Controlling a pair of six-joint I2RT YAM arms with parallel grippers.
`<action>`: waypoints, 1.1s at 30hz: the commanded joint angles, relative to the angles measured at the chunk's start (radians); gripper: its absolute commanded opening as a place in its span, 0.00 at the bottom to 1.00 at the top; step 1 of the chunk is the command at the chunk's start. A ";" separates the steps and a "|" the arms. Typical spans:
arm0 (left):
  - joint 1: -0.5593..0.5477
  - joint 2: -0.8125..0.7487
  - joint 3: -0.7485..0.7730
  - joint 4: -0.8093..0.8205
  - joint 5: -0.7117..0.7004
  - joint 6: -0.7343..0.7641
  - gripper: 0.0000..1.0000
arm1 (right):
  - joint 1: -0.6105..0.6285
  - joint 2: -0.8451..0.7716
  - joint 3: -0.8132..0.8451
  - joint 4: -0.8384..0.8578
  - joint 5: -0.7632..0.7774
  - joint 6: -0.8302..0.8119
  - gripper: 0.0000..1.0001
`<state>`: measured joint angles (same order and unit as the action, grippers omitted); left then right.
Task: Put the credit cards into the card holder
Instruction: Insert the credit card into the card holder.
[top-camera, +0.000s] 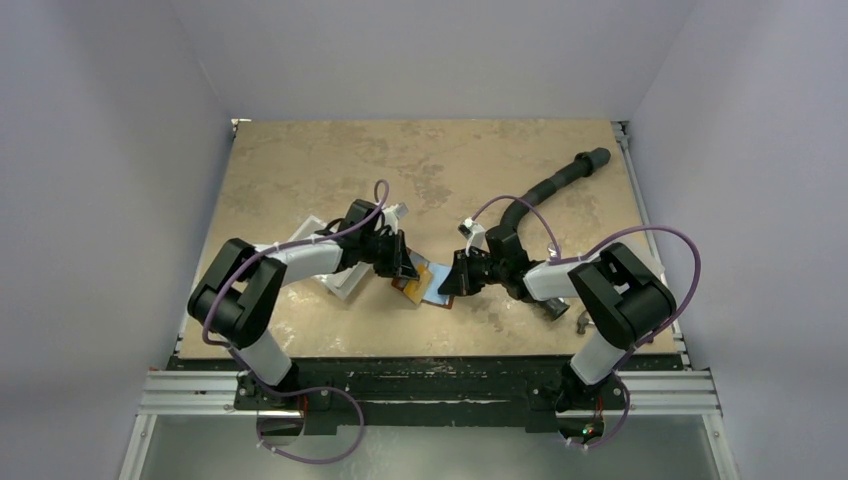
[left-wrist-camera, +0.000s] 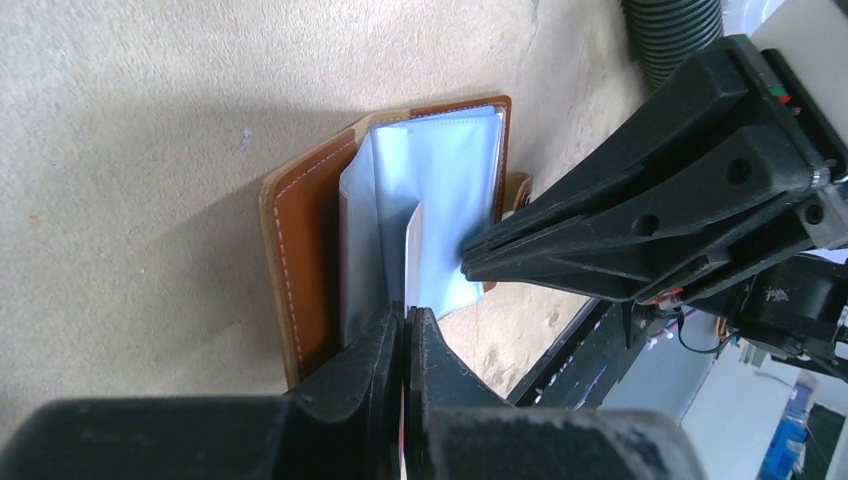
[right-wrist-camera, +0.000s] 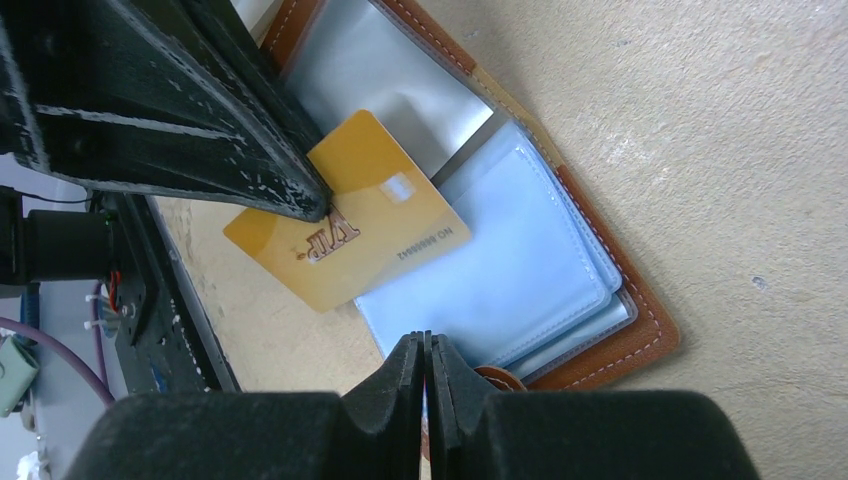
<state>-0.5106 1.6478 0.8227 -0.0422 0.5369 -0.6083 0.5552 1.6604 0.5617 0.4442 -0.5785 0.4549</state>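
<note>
Robotics lab test cell imo: plain white walls (top-camera: 120, 150) round a mottled beige tabletop (top-camera: 330, 160), silver aluminium rail (top-camera: 450, 392) behind the left gripper (top-camera: 408, 270), black-n-white robot arms (top-camera: 300, 258).

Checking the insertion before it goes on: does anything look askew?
Yes. The gold card in the left claw lies skewed across the sleeves of the open holder, not square to any pocket, one corner hanging past its edge.

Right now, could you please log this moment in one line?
left gripper: shut on gold card; right gripper: shut on open card holder

Overhead; wrist close-ups on card holder (left-wrist-camera: 300, 255)
</note>
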 joint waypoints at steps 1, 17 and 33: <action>0.006 0.043 0.023 0.027 0.063 0.037 0.00 | 0.001 0.017 0.007 -0.013 0.032 -0.022 0.12; 0.046 0.109 0.019 0.190 0.081 -0.016 0.00 | 0.002 0.029 0.008 -0.015 0.032 -0.027 0.11; 0.046 0.115 0.002 0.258 0.073 0.013 0.00 | 0.002 0.030 0.008 -0.015 0.028 -0.030 0.11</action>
<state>-0.4713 1.7580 0.8337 0.1299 0.6285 -0.6167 0.5552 1.6634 0.5617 0.4500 -0.5789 0.4538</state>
